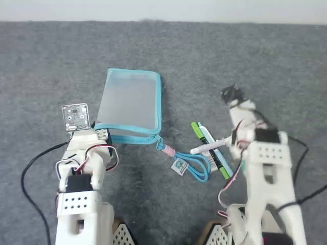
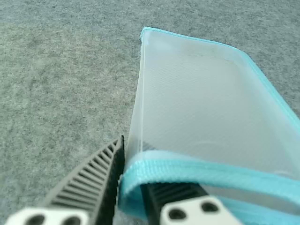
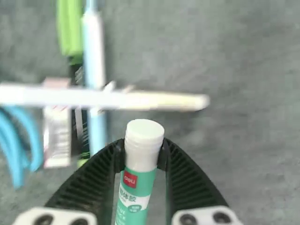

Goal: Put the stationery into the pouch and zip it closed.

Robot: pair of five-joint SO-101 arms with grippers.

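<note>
A translucent pouch point(image 1: 130, 104) with a teal zip edge lies flat on the grey mat. My left gripper point(image 2: 132, 180) is shut on the pouch point(image 2: 206, 108) at its near corner, one finger on each side of the teal rim. My right gripper point(image 3: 140, 150) is shut on a glue stick point(image 3: 136, 183) with a white cap and green label, held just above the mat. Close beyond it lie a white pen point(image 3: 103, 97) crosswise over a green pen point(image 3: 69, 28) and a light blue pen point(image 3: 93, 51). The same pens point(image 1: 210, 150) sit right of the pouch.
A blue cord loop point(image 1: 196, 168) with a small square tag trails from the pouch's zip pull toward the pens. A small square circuit board point(image 1: 75, 116) sits on the left arm. Grey mat lies open behind and to the right.
</note>
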